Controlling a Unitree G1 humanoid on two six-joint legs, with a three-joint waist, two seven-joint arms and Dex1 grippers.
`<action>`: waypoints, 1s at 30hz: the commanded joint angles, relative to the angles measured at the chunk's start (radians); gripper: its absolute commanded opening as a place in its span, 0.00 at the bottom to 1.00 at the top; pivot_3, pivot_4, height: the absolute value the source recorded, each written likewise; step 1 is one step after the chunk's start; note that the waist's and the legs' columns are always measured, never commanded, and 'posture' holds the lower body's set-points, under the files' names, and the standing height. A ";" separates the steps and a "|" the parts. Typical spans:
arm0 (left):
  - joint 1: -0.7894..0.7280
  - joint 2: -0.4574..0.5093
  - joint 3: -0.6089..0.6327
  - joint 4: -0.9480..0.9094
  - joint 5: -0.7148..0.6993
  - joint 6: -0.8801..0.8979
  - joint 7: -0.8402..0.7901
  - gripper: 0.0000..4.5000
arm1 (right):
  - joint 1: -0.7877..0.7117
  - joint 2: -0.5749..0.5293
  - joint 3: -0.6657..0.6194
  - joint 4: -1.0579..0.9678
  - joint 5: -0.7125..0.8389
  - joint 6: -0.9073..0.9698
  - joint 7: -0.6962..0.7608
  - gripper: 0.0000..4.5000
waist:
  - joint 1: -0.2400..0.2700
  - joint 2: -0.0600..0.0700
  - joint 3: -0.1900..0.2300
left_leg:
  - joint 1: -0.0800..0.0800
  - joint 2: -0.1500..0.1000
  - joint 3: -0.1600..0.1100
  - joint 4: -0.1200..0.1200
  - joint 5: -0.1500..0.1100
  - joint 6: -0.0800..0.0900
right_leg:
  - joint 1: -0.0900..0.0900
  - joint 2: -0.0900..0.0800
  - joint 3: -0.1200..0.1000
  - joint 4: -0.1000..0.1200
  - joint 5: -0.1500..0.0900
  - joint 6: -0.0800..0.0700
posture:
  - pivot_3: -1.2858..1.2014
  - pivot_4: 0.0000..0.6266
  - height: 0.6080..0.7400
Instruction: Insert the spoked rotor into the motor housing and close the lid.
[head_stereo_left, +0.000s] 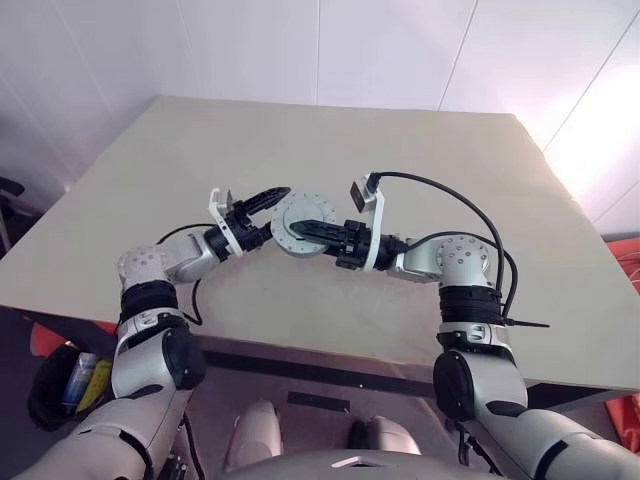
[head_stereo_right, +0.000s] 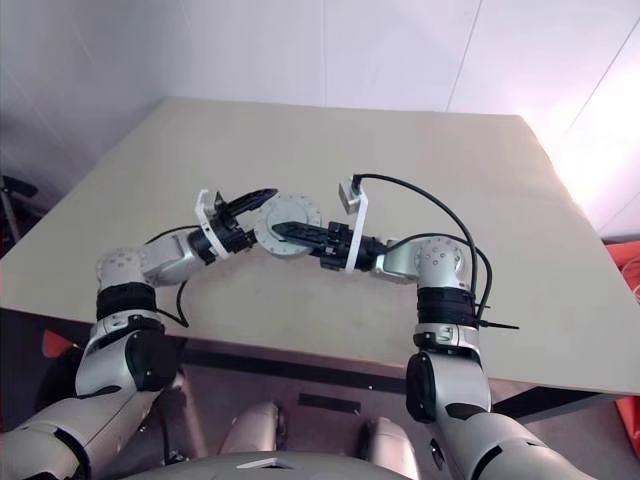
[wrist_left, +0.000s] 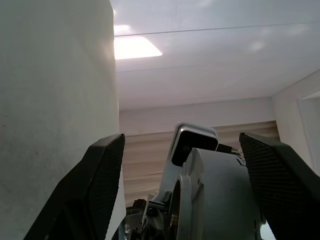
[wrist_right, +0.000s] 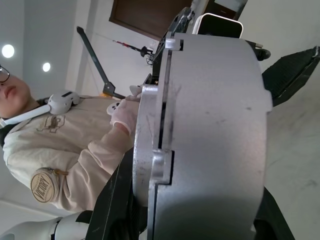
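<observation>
The right gripper (head_stereo_left: 305, 228) reaches in level from 3 o'clock, and its fingers are clamped on the housing (head_stereo_left: 298, 222), which it holds in the air over the table (head_stereo_left: 420, 160), near the middle of the head views. The housing is held flat, a silvery round body with its flat face, ringed with small holes, turned up toward the head camera. In the right wrist view the housing (wrist_right: 210, 130) is a thick grey drum pinched between that gripper's two black fingers, one at about 7 o'clock and the other at about 5 o'clock, with a seam running round it near one face. Whether that seam marks the lid already seated cannot be told. The rotor cannot be made out.

The left gripper (head_stereo_left: 262, 205) comes from 9 o'clock, its fingers spread wide and holding nothing. It lies just beside the housing's rim on the 9 o'clock side; one finger arcs over toward the rim at about 11 o'clock, but whether it touches cannot be told. In the left wrist view the housing (wrist_left: 220, 195) stands edge-on between the two splayed fingers (wrist_left: 100, 185), with a gap on the left side only, and the right arm's wrist camera (wrist_left: 194, 142) sits behind it.

Behind the housing in the right wrist view, at 9 o'clock, a person (wrist_right: 60, 150) in a beige sweatshirt and white gloves holds a controller.
</observation>
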 joint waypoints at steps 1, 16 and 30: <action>0.005 -0.037 -0.035 -0.053 -0.051 0.105 -0.016 0.86 | -0.050 0.013 -0.006 -0.006 0.011 -0.035 0.004 0.45 | 0.000 0.000 0.000 | 0.000 0.000 0.000 0.000 0.000 0.000 | 0.000 0.000 0.000 0.000 0.000 0.000 | 0.52 0.00 1.00; 0.030 -0.081 -0.013 -0.116 -0.108 0.154 0.022 0.86 | -0.060 0.005 0.017 0.056 -0.039 -0.084 0.006 0.45 | 0.000 0.000 0.000 | 0.000 0.000 0.000 0.000 0.000 0.000 | 0.000 0.000 0.000 0.000 0.000 0.000 | 0.52 0.00 1.00; 0.042 -0.075 0.021 -0.145 -0.132 0.123 0.056 0.86 | -0.062 -0.004 0.041 0.064 -0.064 -0.111 0.028 0.45 | 0.000 -0.001 0.000 | 0.000 -0.001 -0.001 0.001 0.000 0.000 | 0.000 0.000 0.000 0.000 0.000 0.000 | 0.52 0.00 1.00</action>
